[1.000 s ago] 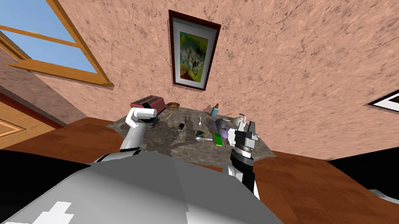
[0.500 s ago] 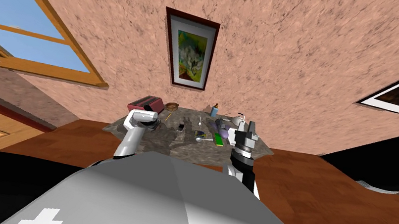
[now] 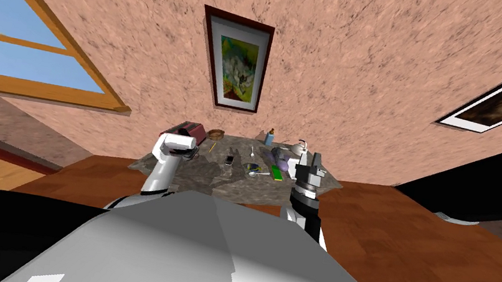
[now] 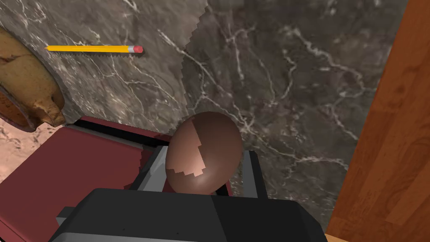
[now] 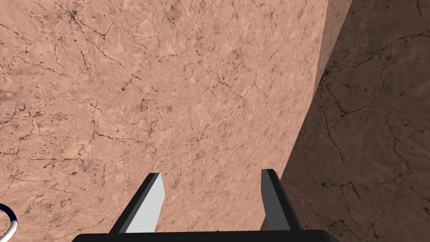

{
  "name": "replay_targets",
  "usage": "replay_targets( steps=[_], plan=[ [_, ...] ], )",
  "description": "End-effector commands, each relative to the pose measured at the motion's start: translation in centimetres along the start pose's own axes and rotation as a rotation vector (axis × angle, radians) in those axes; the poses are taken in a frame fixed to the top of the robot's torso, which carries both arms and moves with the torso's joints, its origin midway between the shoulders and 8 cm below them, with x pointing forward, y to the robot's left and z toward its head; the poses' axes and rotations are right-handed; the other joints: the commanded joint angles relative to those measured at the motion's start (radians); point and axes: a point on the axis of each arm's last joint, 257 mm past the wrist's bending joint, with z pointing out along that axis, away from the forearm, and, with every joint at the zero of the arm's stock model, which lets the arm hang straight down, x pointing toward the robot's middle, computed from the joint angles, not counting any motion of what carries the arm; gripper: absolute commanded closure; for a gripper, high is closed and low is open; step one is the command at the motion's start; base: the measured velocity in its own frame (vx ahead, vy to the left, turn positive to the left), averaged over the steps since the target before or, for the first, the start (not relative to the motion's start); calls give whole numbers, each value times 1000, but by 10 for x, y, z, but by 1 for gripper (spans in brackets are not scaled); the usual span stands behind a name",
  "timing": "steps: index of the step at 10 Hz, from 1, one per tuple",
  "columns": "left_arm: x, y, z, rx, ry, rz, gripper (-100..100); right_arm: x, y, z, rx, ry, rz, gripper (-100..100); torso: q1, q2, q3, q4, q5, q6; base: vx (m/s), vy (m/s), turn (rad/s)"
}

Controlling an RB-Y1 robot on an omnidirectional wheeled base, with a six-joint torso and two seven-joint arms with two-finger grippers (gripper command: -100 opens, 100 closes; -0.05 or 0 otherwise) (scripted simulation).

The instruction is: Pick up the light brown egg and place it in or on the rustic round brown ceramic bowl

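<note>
Your head camera looks steeply down and forward, slightly rolled, so the marble surface (image 3: pixel 219 175) sits small in the middle against the pink wall (image 3: pixel 351 57). Your left wrist camera hangs close above the surface's far left corner, looking down along the left tool (image 4: pixel 206 152), with the brown egg (image 4: pixel 210 138) right at the lens. It shares the dark red box (image 4: pixel 75 168), pencil (image 4: pixel 94 49) and bowl (image 4: pixel 25 88) with the head view. Your right wrist camera looks along the right tool (image 5: pixel 211 172), up at that wall.

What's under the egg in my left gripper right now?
Around the egg, held in the left gripper, show the edge of a red box and the marble table. The bowl lies aside. The egg hides the spot directly beneath.
</note>
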Motion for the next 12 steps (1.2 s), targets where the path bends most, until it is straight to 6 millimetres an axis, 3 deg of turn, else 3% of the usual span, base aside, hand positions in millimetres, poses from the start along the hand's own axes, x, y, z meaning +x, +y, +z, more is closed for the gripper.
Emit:
replay_targets(
  steps=[1,6,7,8,9,12],
  plan=[
    [-27,-8,-2,9,-52,10,100,0,0,0,0,0,0,0,0,0,0,0,0,0,-110,180,-200],
    [-122,-31,-16,14,-236,18,100,0,0,0,0,0,0,0,-3,1,1,1,-2,1,-105,136,-258],
    [-122,-29,-14,7,-234,17,100,0,0,0,0,0,0,0,-2,-1,1,1,-3,2,-57,100,-113],
    [-143,-33,-18,6,-273,13,100,0,0,0,0,0,0,0,-4,-2,-1,0,-2,1,-67,68,-228],
    [-143,-32,-17,3,-272,13,100,0,0,0,0,0,0,0,-6,-3,-1,0,-3,2,-53,48,-121],
    [-208,-44,-36,8,-393,-10,100,0,0,0,0,0,0,0,-6,-5,-2,1,-4,5,-78,82,-339]
  ],
)
